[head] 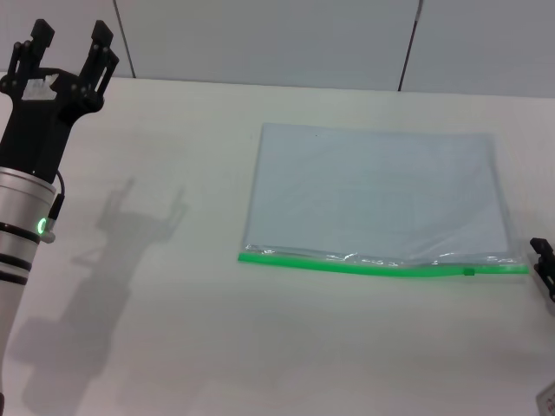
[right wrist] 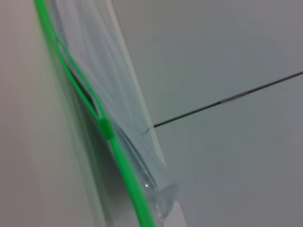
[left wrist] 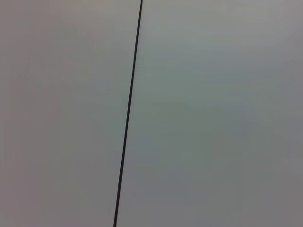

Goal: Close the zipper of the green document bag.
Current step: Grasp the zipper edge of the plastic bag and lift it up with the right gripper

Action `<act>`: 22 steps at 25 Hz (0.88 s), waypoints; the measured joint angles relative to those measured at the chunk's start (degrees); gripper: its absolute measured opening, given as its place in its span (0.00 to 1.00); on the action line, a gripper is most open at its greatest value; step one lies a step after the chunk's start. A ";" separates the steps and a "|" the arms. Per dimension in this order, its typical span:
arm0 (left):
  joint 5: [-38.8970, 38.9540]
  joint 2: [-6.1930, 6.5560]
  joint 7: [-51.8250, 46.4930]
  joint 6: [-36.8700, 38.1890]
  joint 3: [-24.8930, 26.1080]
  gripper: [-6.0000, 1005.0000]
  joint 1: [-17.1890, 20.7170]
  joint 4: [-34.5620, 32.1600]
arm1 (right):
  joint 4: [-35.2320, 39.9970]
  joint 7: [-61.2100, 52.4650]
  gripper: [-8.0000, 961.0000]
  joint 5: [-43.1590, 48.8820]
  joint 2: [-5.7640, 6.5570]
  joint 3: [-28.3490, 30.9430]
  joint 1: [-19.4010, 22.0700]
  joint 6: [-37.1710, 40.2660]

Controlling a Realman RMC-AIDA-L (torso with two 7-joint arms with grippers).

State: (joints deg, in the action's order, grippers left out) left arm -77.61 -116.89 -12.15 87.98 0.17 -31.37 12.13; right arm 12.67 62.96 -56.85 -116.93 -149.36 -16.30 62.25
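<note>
Just one green document bag point(head: 373, 195), one zipper point(head: 381, 266), left hand point(head: 68, 39) spread, right hand point(head: 543, 260) unclear

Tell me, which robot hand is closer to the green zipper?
The right gripper, beside the zipper end; the left gripper is raised far across the table.

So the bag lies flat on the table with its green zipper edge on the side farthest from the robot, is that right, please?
Not quite: the green document bag does lie flat on the table, but its zipper runs along the edge nearest the robot, as the head view shows.
</note>
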 joint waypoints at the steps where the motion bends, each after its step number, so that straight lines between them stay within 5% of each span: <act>1: 0.00 0.00 0.00 0.00 0.00 0.79 0.00 0.00 | 0.12 0.48 0.70 0.04 -0.03 -0.05 0.09 -0.01; 22: 0.00 0.00 -0.09 0.00 0.00 0.79 0.08 0.00 | 5.17 6.02 0.70 0.08 -0.07 -3.90 0.29 -2.21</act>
State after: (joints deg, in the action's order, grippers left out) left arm -77.61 -116.89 -12.24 87.98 0.17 -31.29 12.12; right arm 17.84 68.98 -56.77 -117.00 -153.26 -16.01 60.04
